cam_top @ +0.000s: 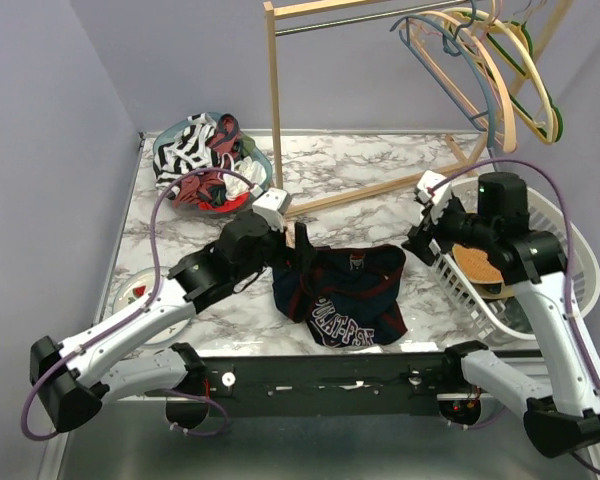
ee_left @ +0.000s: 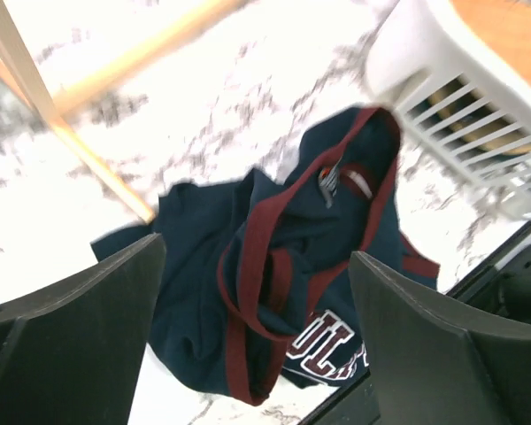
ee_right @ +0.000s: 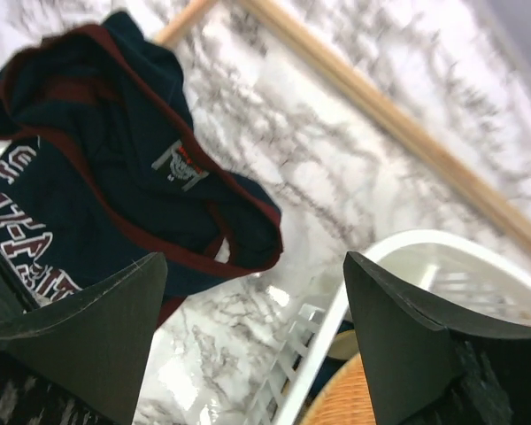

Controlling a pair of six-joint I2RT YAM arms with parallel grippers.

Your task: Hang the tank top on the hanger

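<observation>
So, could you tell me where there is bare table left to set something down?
Bare marble lies between the wooden rail and the tank top, behind that rail toward the back edge, and in a narrow strip between tank top and white basket. The left is crowded: clothes bowl, left arm, small plate.

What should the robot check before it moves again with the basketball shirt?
1. Left gripper open and empty: ok.
2. Right gripper open and empty: ok.
3. Tank top on the table between both grippers: ok.
4. Tank top lying flat: not ok, it is crumpled.
5. Hanger ready beside the tank top: not ok, it hangs up on the rail among the other hangers.
6. Which trimmed opening is the neck: cannot tell.
</observation>
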